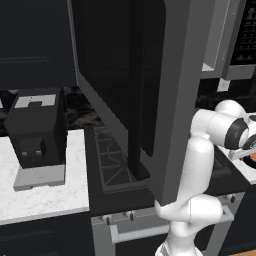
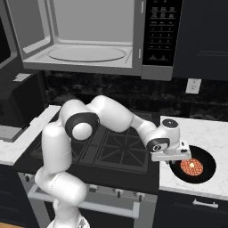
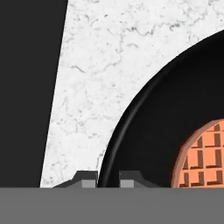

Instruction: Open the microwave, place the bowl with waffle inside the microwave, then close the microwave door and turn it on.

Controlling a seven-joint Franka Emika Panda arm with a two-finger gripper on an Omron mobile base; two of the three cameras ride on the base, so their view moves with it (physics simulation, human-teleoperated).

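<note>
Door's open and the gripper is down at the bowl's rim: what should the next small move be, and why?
Probably finish the pinch, then lift a little. In the hand view the fingertips straddle the rim of the bowl with waffle, with a narrow gap between them. The microwave stands open and empty, so carrying the bowl up comes after.

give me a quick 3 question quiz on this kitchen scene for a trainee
1. True or false: the microwave door is swung open.
2. What lies in the bowl on the white counter?
3. The tool has its two fingertips: A) astride the bowl's rim, B) on the microwave keypad, C) around the coffee machine.

Key
1. True; the turntable inside is in plain sight.
2. An orange-brown waffle.
3. A; one tip sits inside the rim, one outside.
</note>
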